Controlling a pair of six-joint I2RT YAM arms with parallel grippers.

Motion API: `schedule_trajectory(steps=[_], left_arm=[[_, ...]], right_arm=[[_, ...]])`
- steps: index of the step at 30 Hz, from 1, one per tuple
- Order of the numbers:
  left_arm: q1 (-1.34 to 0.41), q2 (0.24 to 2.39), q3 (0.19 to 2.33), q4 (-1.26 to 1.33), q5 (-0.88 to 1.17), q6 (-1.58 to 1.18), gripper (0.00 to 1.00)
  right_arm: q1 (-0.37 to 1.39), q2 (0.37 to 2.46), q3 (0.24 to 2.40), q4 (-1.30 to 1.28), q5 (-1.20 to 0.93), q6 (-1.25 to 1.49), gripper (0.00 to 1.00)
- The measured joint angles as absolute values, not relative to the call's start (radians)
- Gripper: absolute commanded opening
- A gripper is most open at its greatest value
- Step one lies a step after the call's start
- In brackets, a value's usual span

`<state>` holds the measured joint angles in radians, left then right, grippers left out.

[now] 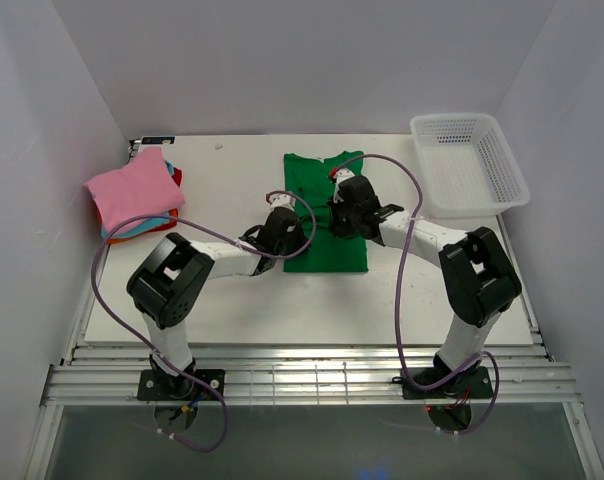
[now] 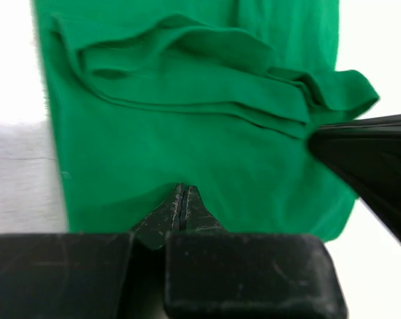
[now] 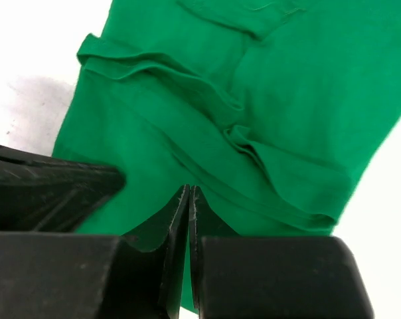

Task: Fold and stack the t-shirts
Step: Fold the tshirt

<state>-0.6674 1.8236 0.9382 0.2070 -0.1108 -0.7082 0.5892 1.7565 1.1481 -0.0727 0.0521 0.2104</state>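
The left gripper (image 2: 182, 194) is seen closed tight, its jaws empty above the green t-shirt (image 1: 325, 205). The shirt is spread on the table (image 1: 232, 300) directly ahead of both claws. The right gripper (image 3: 189, 193) is also shut, with nothing between its fingers. Loose folds are raised just beyond each pair of tips. The folded stack (image 1: 132, 190), topped in pink, is placed well off to the left gripper's left. The white basket (image 1: 469, 165) is set beyond the right gripper, to its right.
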Motion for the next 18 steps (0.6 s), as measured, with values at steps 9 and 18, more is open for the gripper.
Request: schedule_trajectory(steps=[9,18], left_arm=[[-0.699,1.824,0.935,0.255,-0.091,-0.741,0.00],[-0.713,1.827,0.920,0.270,-0.089,-0.752,0.00]], right_arm=[[0.589,1.781,1.148,-0.039,-0.034,0.233,0.08],[0.589,1.874,1.149,-0.021,-0.052,0.237,0.08]])
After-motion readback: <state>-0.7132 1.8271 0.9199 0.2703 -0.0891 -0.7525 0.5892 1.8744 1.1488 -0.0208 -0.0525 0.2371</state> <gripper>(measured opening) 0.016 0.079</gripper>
